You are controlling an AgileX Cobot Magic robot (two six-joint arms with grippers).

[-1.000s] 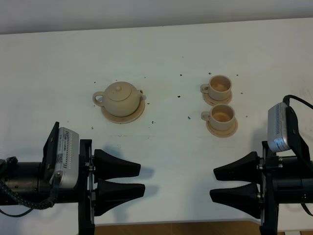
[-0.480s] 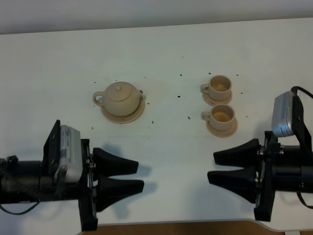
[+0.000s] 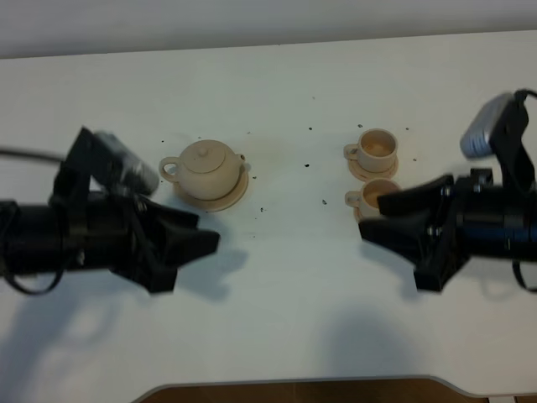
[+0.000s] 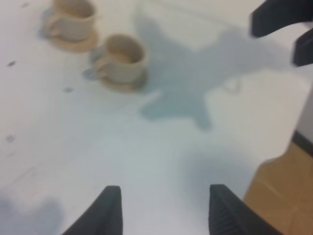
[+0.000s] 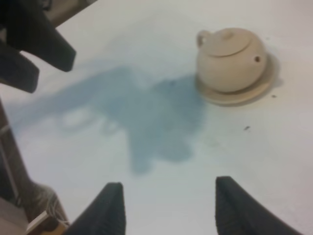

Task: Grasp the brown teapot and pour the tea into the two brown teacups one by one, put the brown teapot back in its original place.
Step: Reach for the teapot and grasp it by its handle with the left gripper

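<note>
The brown teapot [image 3: 205, 168] stands on its wide tan saucer [image 3: 220, 201] left of centre, handle to the left; it also shows in the right wrist view [image 5: 230, 58]. The two brown teacups, far [image 3: 376, 148] and near [image 3: 371, 196], sit on small saucers right of centre, also in the left wrist view [image 4: 73, 17] [image 4: 122, 55]. My left gripper [image 3: 198, 235] is open and empty, in front of and slightly left of the teapot. My right gripper [image 3: 373, 217] is open and empty; its upper finger overlaps the near cup from the right.
The white table [image 3: 285, 285] carries small dark specks [image 3: 307, 165] between teapot and cups. Its front edge [image 3: 294, 384] runs along the bottom. The left arm's body [image 3: 75, 235] and right arm's body [image 3: 487, 222] lie over the table's sides.
Both arms have lifted and moved away from the front edge toward the middle, the left toward the teapot, the right toward the cups. Teapot and cups have not moved.
</note>
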